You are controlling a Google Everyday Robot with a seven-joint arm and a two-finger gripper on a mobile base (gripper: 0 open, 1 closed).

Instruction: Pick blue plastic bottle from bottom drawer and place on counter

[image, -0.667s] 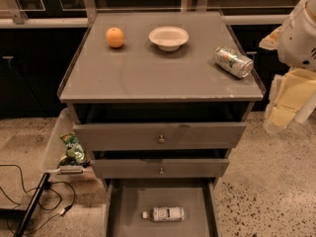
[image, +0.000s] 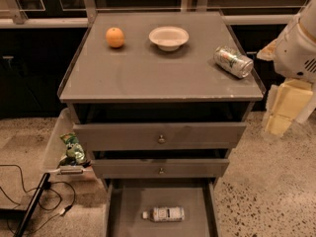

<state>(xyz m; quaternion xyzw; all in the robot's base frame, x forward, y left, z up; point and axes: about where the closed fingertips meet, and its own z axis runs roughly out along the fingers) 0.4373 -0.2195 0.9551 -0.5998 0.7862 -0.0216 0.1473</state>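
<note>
The blue plastic bottle [image: 164,214] lies on its side on the floor of the open bottom drawer [image: 128,206], white cap to the left, pale label facing up. The counter [image: 158,70] is the flat grey top of the cabinet above. My gripper [image: 282,113] hangs at the far right of the view, off the cabinet's right side, higher than the counter. It is well away from the bottle and holds nothing that I can see.
On the counter stand an orange [image: 115,37], a white bowl [image: 169,37] and a dented silver-green can [image: 233,61] lying near the right edge. Two knobbed drawers [image: 160,136] are slightly open. A clear bin with a green bag [image: 72,150] and cables sit left of the cabinet.
</note>
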